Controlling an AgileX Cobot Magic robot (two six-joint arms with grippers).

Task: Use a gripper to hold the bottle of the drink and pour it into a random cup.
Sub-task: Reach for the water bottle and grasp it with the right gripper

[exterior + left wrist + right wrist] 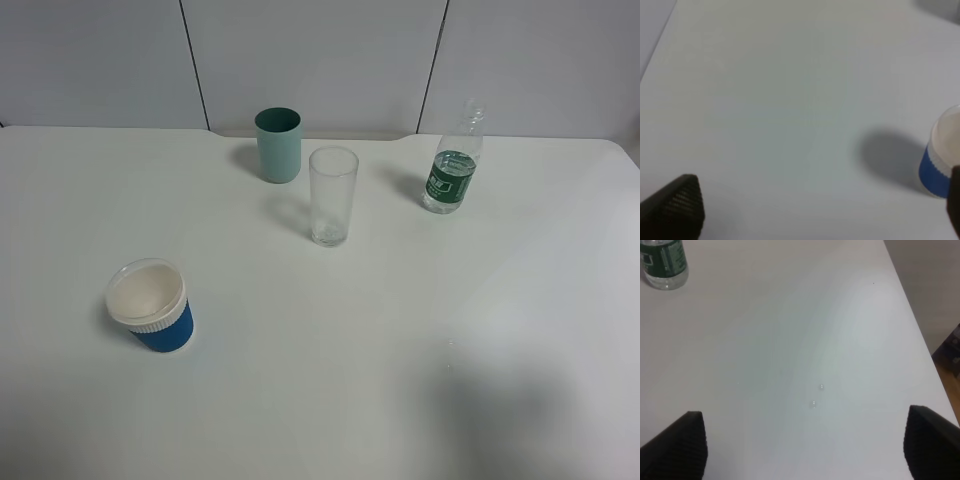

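Observation:
The bottle of the drink (452, 172), clear with a dark green label band, stands upright at the back right of the white table; its base also shows in the right wrist view (665, 262). My right gripper (802, 447) is open and empty, its black fingertips (675, 447) wide apart over bare table, well short of the bottle. My left gripper (815, 210) is open and empty, with a blue cup (942, 160) beside one fingertip. Neither gripper shows in the exterior high view.
A teal cup (278, 145) stands at the back centre, with a tall clear glass (333, 195) just in front of it. A blue cup with a white rim (150, 305) stands front left. Small water drops (817, 395) lie on the table (320, 380). The table's right edge (920, 330) is near.

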